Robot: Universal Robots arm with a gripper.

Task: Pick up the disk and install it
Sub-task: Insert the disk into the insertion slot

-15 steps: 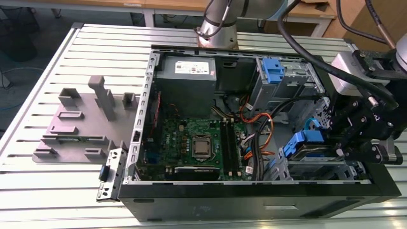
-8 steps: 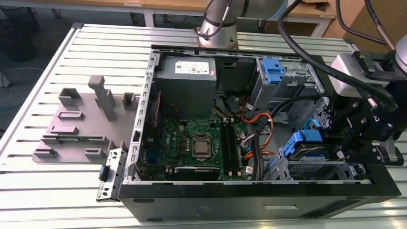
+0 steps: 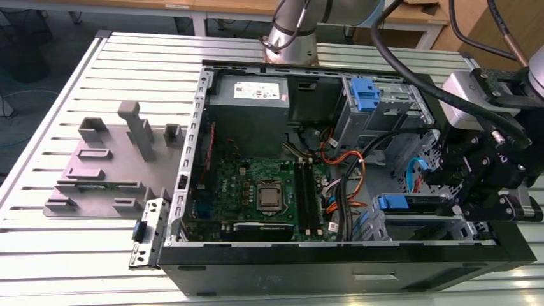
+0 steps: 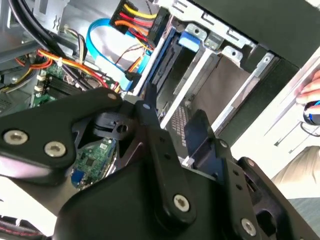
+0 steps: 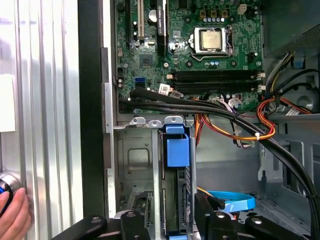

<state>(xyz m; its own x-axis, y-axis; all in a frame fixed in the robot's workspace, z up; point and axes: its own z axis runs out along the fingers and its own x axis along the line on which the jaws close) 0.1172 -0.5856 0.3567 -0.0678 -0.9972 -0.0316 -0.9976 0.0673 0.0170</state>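
**Work area.** The computer case (image 3: 340,274) is laid on its side on the slatted table (image 3: 51,255) with the side panel removed, so that the interior is reached from above. The motherboard (image 3: 255,185) lies flat on the case floor. The grey power supply (image 3: 249,95) is mounted in the far corner.

**Position of the disk.** The disk (image 5: 175,197) is located in the drive bay (image 5: 132,160), in the corner of the case toward the exterior view's right, just beside the motherboard. It is stood on edge between the bay's metal guides, with its blue plastic end turned toward the middle of the case. This orientation is judged to suit the slot, the side rails being carried by the guides. How far the disk is seated cannot be determined.

**Position of the gripper.** The gripper (image 4: 174,107) is held at the top of the case, directly at the disk and in line with the bay. Whether it is released or clenched on the disk cannot be told.

**Surroundings.**
- The cable bundle (image 5: 240,125) is routed across the case just past the bay.
- A blue data cable (image 5: 232,204) is coiled just beside the disk. Both are judged to restrict clearance.
- An upright blue latch piece (image 3: 364,95) is fitted in a separate bay, well apart.
- A grey fixture (image 3: 102,166) is placed on the table toward the exterior view's left, clear of the case.
- A person's hand (image 5: 12,215) is rested on the table outside the case wall.
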